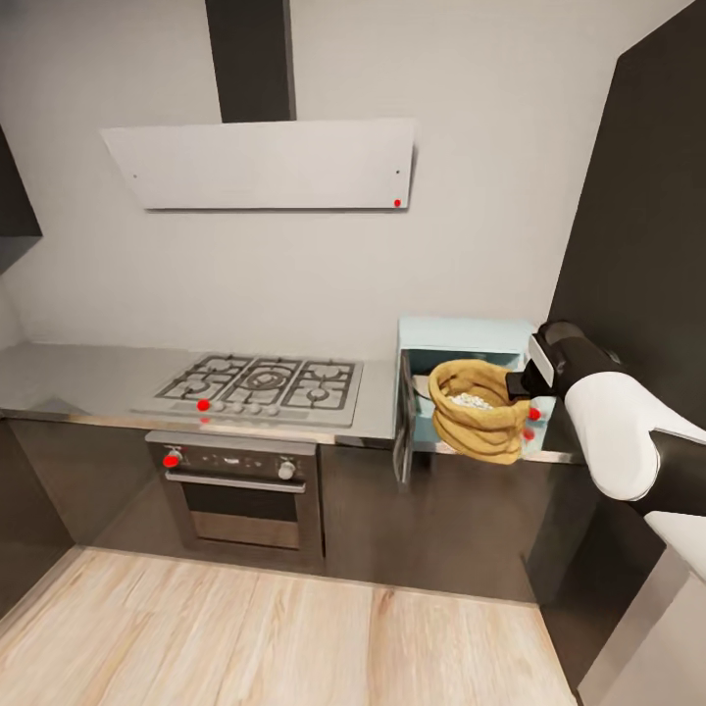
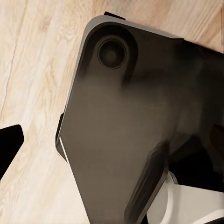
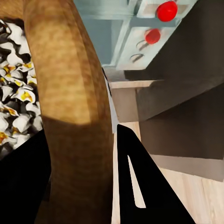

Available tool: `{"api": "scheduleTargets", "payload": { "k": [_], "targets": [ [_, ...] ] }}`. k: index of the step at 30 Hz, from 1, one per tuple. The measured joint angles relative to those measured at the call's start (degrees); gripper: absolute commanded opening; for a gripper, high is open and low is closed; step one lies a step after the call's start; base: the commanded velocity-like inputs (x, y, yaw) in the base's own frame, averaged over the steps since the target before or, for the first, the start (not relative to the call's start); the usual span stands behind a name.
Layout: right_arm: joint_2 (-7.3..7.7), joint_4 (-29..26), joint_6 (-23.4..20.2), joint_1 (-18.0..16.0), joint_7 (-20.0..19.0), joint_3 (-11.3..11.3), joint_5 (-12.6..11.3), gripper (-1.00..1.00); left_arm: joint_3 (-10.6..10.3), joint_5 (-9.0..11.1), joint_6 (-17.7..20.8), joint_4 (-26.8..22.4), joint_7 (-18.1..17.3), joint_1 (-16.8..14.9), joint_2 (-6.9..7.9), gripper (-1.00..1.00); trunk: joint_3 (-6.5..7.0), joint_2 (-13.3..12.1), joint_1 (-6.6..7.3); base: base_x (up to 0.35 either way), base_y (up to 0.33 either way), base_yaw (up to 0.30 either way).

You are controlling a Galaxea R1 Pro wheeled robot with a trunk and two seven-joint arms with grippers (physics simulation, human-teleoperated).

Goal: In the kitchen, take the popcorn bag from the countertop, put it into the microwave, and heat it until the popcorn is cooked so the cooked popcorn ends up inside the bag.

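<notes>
While no brand or writing can be read anywhere, the counts are plain: one popcorn bag [image 1: 479, 410], one microwave [image 1: 461, 378], one stove [image 1: 263, 384] and one oven [image 1: 240, 486]. At the right of the head view the right gripper [image 1: 522, 382] is clamped on the bag's rolled rim, holding it in front of the microwave's open mouth, its door [image 1: 402, 420] swung out. Pale popcorn [image 1: 471, 400] fills the bag. Whether the left gripper [image 2: 9, 144] is spread or closed cannot be told; beneath it lies the wood floor [image 2: 32, 56].
</notes>
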State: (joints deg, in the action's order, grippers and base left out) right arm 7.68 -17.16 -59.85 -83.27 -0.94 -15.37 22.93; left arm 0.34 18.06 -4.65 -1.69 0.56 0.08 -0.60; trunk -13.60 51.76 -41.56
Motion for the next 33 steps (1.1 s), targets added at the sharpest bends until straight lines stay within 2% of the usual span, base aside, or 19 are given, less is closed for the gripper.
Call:
{"api": "scheduleTargets", "payload": {
  "k": [13, 19, 23, 27, 33],
  "targets": [
    [0.01, 0.06, -0.01, 0.00, 1.09, 0.01, 0.39, -1.00, 0.00, 0.00, 0.01, -0.01, 0.00, 0.00, 0.00, 1.00, 0.00, -0.01, 0.00, 0.281, 0.000, 0.000],
    [0.01, 0.23, -0.02, 0.00, 1.97, 0.00, 0.23, -1.00, 0.00, 0.00, 0.00, 0.00, 0.00, 0.00, 0.06, 1.00, 0.00, -0.01, -0.03, 0.030, 0.000, 0.000],
    [0.09, 2.38, -0.01, 0.01, 1.99, 0.00, 0.10, -1.00, 0.00, 0.00, 0.00, 0.00, 0.00, 0.00, 0.08, 1.00, 0.00, -0.01, -0.03, 0.001, 0.000, 0.000],
    [1.14, 5.73, 0.00, 0.00, 1.93, 0.07, 0.20, -1.00, 0.00, 0.00, 0.01, -0.01, 0.00, 0.00, 0.08, 1.00, 0.00, -0.01, -0.03, 0.000, 0.000, 0.000],
    [1.82, 5.70, 0.00, 0.00, 1.76, 0.04, 0.19, -1.00, 0.03, 0.00, 0.01, -0.01, 0.00, 0.00, 0.02, 1.00, 0.00, -0.01, -0.03, 0.000, 0.000, 0.000]
  ]
}}
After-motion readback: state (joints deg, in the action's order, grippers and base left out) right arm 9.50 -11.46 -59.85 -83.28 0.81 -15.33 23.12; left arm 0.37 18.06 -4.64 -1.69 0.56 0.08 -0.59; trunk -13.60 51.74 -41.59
